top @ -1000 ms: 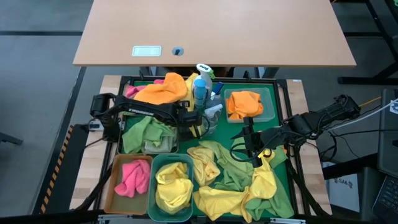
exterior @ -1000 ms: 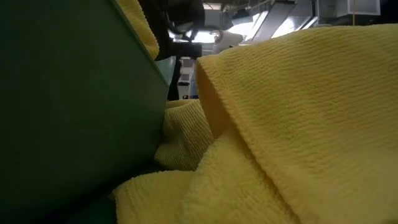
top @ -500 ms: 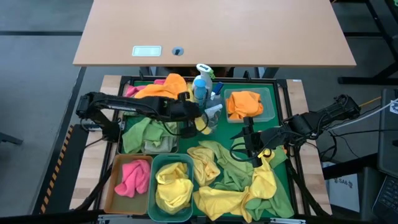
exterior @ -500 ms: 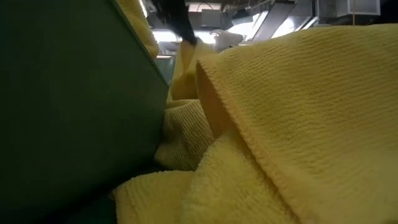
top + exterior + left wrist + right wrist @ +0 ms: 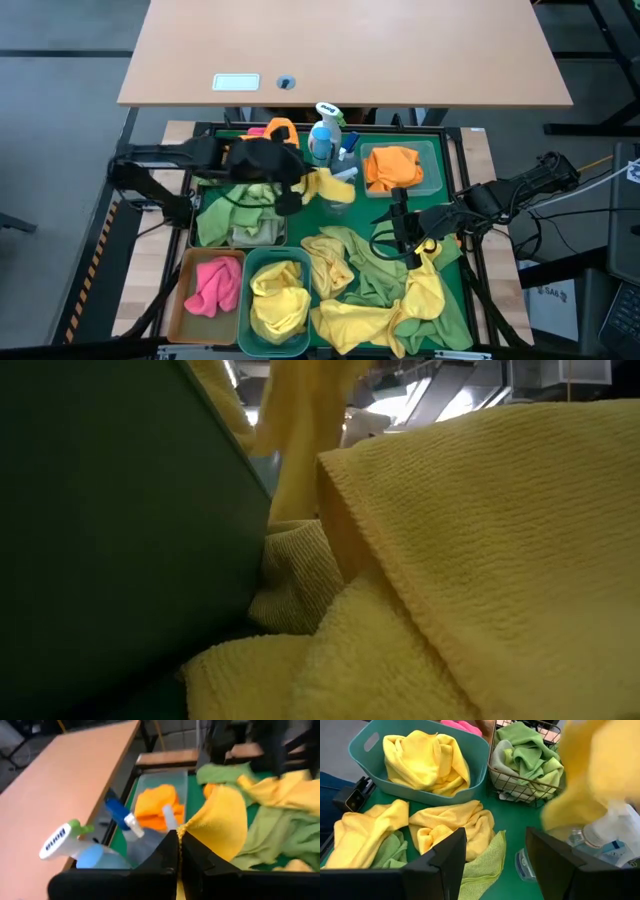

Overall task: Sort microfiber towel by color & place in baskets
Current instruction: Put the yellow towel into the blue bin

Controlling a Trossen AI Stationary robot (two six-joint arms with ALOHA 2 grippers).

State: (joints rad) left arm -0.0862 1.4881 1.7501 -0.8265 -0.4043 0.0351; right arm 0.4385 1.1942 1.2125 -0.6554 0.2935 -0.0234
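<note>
Green tray on table. High view: left gripper clenched on yellow towel, lifted clear, likely bound for teal basket with other yellows.
Left wrist view: towel hangs from pinched fingers.
Right wrist view: right gripper released, empty, waiting over pile.

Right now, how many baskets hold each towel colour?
Pink towel, amber basket: 1
Yellow towel, teal basket: 1
Orange towel, clear basket: 1
Green towels, wire basket: 1
Total: 4 baskets
</note>
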